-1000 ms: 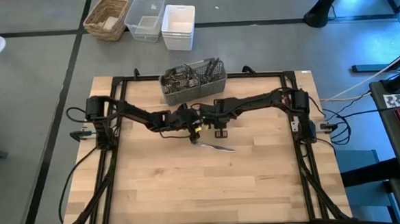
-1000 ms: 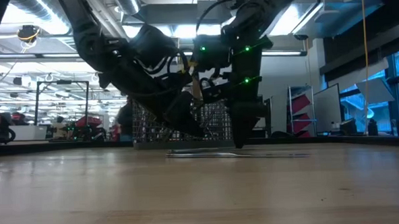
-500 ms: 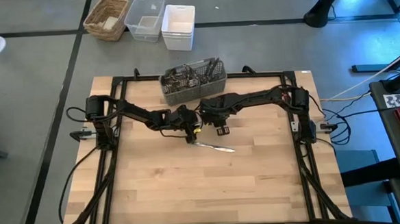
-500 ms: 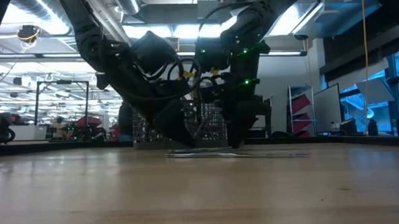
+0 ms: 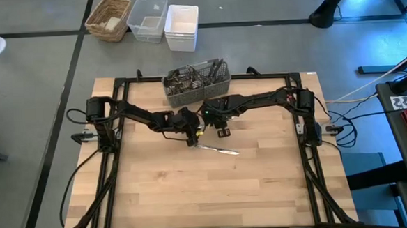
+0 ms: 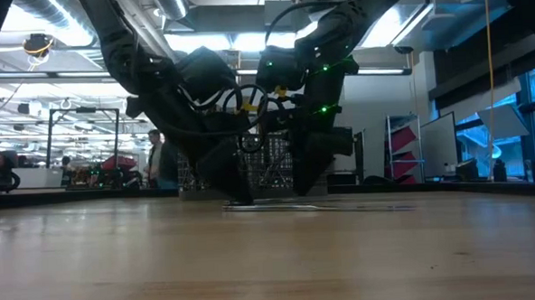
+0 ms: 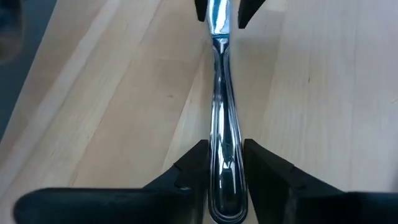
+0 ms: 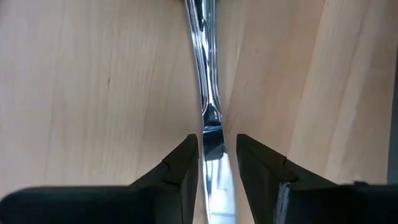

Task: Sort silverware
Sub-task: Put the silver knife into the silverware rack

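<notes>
Light wooden table [image 5: 159,193] inside a black frame, with a grey mesh metal caddy [image 5: 195,83] full of utensils at the far edge. Left gripper [image 5: 191,138], just left of centre, has its fingers [image 7: 193,171] narrowly parted around the handle of a thin shiny silver-coloured knife [image 5: 218,150] lying flat on the wood, running rightward and nearer. Right gripper [image 5: 223,131], just right of the left one, straddles the same knife with a similar narrow gap; whether either gripper's fingers actually press the metal cannot be told.

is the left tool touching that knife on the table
Touching. In the left wrist view the left tool has its fingers pressed on both sides of the knife handle.
</notes>
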Robot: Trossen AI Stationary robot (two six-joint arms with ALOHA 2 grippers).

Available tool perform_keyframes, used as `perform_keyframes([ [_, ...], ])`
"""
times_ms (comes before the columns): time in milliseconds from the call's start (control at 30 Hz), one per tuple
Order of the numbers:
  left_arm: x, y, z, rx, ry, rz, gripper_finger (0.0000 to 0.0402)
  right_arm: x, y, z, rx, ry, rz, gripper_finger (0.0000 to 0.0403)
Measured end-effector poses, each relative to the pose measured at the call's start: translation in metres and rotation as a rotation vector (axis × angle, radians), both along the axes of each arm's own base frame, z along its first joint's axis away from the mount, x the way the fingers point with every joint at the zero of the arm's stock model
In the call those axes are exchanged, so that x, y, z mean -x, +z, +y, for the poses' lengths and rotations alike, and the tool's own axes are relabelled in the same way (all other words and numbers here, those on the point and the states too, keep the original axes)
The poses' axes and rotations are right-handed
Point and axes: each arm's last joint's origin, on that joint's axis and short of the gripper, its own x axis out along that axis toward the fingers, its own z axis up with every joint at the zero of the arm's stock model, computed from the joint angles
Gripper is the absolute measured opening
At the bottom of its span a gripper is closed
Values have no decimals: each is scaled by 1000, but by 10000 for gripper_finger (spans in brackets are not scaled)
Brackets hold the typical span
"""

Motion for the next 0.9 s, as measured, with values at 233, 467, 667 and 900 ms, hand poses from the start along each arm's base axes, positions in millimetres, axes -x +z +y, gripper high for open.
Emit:
perform_keyframes([
  [233,3,-1,5,79,43,-7,22,1,0,0,-9,-25,1,113],
  [467,3,-2,5,136,59,-19,3,0,0,0,-17,-27,-1,113],
  [667,3,-2,5,143,60,-20,2,0,0,1,-28,-25,-7,113],
  [900,3,-2,5,144,59,-20,4,-1,1,0,-12,-13,-10,113],
])
